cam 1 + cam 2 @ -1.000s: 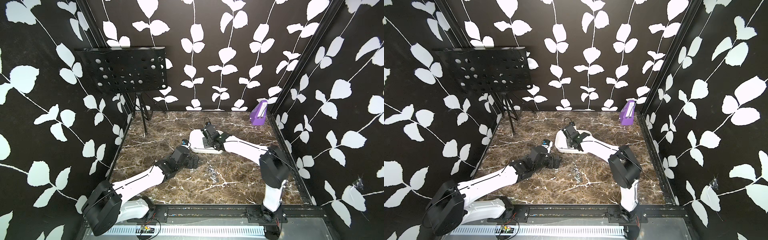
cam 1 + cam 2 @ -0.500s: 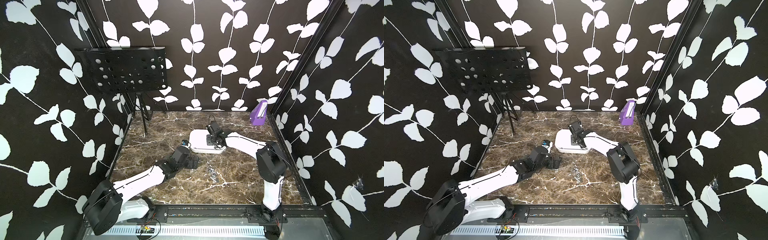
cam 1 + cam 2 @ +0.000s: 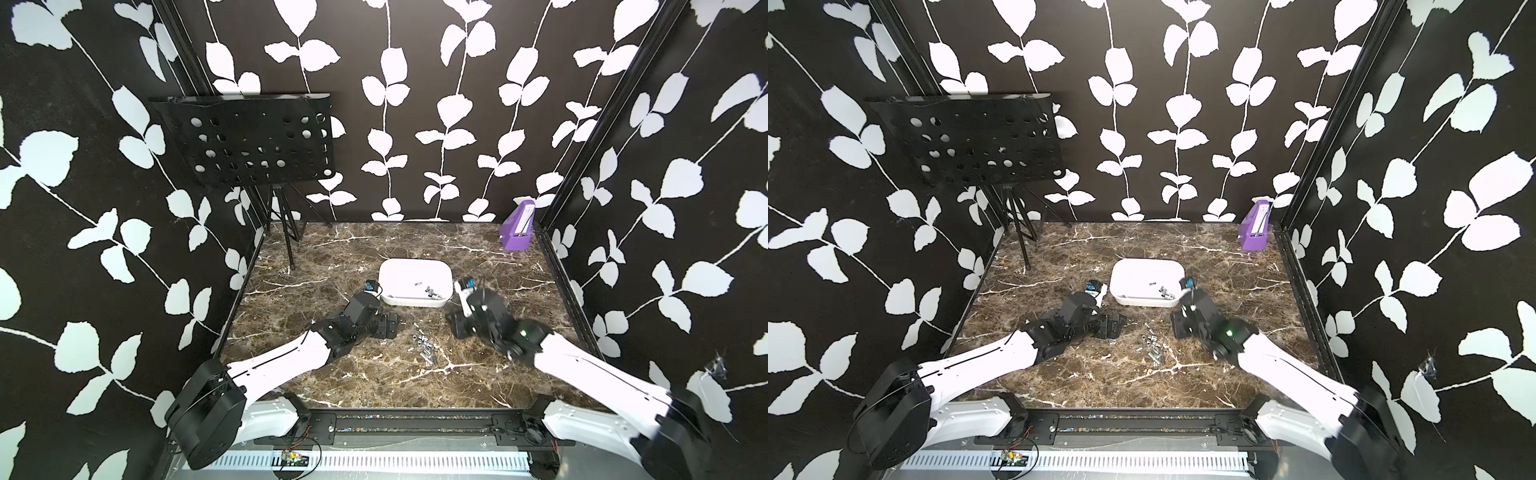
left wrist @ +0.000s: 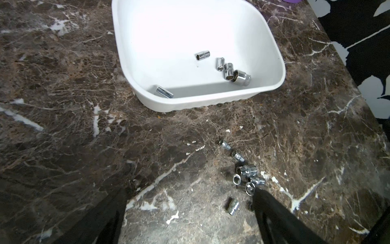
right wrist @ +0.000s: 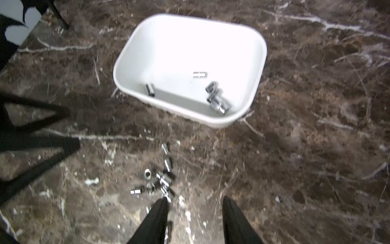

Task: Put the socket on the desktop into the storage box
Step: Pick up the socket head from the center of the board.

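Note:
The white storage box [image 3: 411,301] [image 3: 1142,301] stands mid-desktop [image 3: 374,382] with several chrome sockets [image 4: 230,69] [image 5: 215,97] lying in it. A loose cluster of sockets [image 3: 424,347] [image 3: 1152,347] [image 4: 247,175] [image 5: 160,179] lies on the marble in front of the box. My left gripper [image 3: 388,326] [image 4: 188,191] hovers low left of the cluster, open. One socket [image 4: 232,208] lies on the desktop between its fingers, untouched. My right gripper [image 3: 457,324] [image 5: 195,199] is right of the cluster, open and empty.
A small purple wedge box [image 3: 517,228] [image 3: 1255,230] sits in the back right corner. A black perforated music stand [image 3: 249,145] rises at the back left, its tripod legs [image 3: 286,241] on the marble. Dark leaf-patterned walls close in three sides.
My right gripper has drawn back from over the storage box to the front right of it, and its jaws now stand apart. The left arm has not moved.

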You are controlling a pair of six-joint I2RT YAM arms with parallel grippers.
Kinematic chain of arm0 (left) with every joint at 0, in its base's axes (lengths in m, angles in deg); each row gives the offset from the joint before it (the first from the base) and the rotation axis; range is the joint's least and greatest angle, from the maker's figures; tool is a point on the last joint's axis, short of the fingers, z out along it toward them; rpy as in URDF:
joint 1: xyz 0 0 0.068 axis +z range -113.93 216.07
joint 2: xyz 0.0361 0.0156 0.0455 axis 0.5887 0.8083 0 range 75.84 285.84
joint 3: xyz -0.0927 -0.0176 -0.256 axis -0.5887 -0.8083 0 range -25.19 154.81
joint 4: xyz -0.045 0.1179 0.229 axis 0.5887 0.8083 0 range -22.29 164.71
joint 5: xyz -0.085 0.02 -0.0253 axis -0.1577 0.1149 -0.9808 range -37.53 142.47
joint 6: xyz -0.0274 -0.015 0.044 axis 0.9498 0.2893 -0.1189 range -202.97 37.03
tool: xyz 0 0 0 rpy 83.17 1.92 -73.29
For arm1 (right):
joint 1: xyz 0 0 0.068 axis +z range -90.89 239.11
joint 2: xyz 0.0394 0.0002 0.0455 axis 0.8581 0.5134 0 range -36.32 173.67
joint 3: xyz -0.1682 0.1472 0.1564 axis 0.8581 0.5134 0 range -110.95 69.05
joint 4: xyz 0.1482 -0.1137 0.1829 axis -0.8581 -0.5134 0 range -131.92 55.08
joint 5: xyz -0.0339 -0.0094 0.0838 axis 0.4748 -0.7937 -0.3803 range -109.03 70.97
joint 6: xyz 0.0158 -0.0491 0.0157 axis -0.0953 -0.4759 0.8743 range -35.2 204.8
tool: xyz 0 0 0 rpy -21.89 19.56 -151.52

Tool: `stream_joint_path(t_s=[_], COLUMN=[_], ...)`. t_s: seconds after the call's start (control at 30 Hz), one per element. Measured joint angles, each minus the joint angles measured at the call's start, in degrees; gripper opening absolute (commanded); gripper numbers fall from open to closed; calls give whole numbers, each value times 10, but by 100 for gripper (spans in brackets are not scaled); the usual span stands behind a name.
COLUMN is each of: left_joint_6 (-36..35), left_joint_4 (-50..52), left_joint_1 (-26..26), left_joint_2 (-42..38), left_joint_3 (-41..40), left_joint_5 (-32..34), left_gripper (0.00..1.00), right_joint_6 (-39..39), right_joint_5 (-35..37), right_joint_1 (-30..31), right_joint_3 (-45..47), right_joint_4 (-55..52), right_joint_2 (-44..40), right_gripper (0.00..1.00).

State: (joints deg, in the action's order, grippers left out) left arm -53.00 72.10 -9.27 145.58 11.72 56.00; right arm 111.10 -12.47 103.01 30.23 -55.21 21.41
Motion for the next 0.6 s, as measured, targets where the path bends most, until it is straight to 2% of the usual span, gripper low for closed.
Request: stream_joint_path(t_s=[0.1, 0.2, 0.43, 0.6], left_joint_6=[0, 0, 1, 5], left_joint_4=[-1, -10, -21, -22], left_joint_1=[0, 0, 0, 0], left_joint_2=[3, 12, 47, 57], left_joint_3=[0, 0, 0, 0], left_joint_5=[-12, -26, -57, -72], left_gripper=[94, 94, 93, 93], right_joint_6=[3, 11, 17, 6], right_joint_5=[-16, -44, -89, -90], right_joint_1=[14, 20, 57, 81], right_joint_3=[83, 137, 151, 151], right_joint_4=[-1, 8, 50, 66], right_joint_2=[-68, -89, -43, -7], right_gripper=[47, 47, 46, 46])
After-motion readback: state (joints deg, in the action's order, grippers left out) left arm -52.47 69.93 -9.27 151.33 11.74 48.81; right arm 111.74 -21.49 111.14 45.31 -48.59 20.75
